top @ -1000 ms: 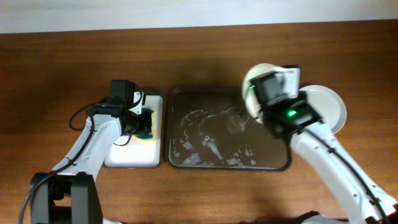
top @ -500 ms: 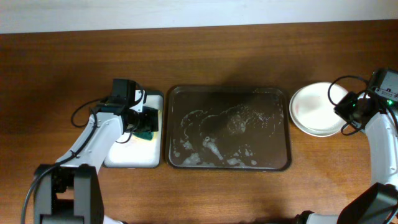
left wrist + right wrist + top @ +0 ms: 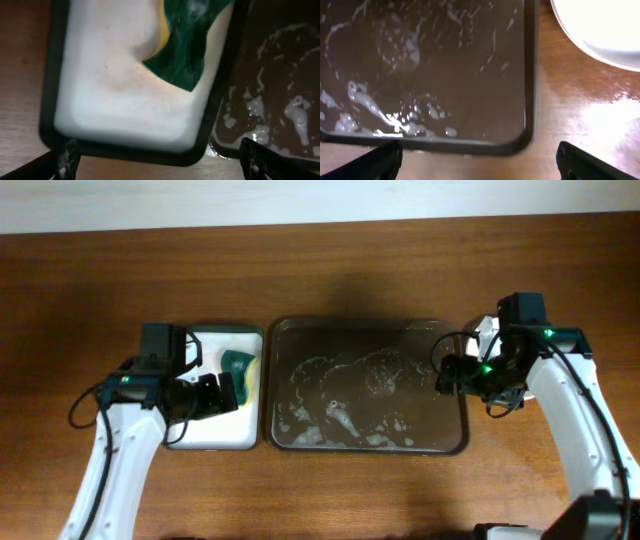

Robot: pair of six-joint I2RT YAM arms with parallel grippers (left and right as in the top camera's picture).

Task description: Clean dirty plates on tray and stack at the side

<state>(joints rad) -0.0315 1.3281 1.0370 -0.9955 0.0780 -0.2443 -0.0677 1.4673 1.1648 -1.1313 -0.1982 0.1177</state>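
The tray (image 3: 360,323) holds only suds (image 3: 335,418), the plates (image 3: 605,30) seem stacked beside it on the counter (image 3: 320,270), and the left tool (image 3: 160,160) and right tool (image 3: 477,160) gape empty, so the job looks finished.

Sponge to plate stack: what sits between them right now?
The brown tray, wet with suds and otherwise empty, as the overhead view shows. The right wrist view shows a strip of table between its rim and the plates.
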